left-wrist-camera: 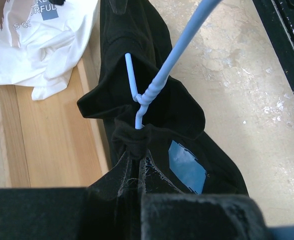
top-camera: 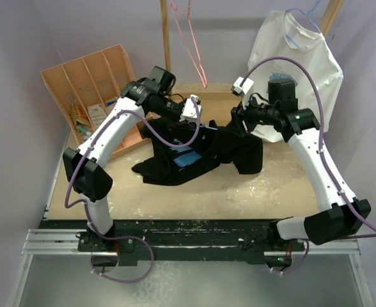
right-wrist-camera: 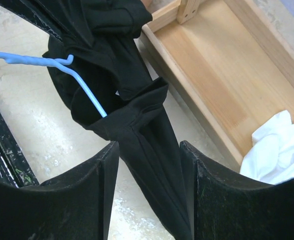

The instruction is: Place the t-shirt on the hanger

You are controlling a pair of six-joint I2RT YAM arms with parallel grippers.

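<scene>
We are counting two t-shirts: the black t-shirt (top-camera: 245, 153) and the white t-shirt (top-camera: 300, 61). We are finding three wire hangers: the light-blue hanger (left-wrist-camera: 159, 80) poking out of the black cloth, a pink-red hanger (top-camera: 189, 45) at the back, and a blue hanger (top-camera: 311, 22) at the white collar. We are also counting two robot arms, the left arm (top-camera: 111, 134) and the right arm (top-camera: 316, 153), one wooden organizer (top-camera: 79, 83) and one table (top-camera: 239, 192).
</scene>
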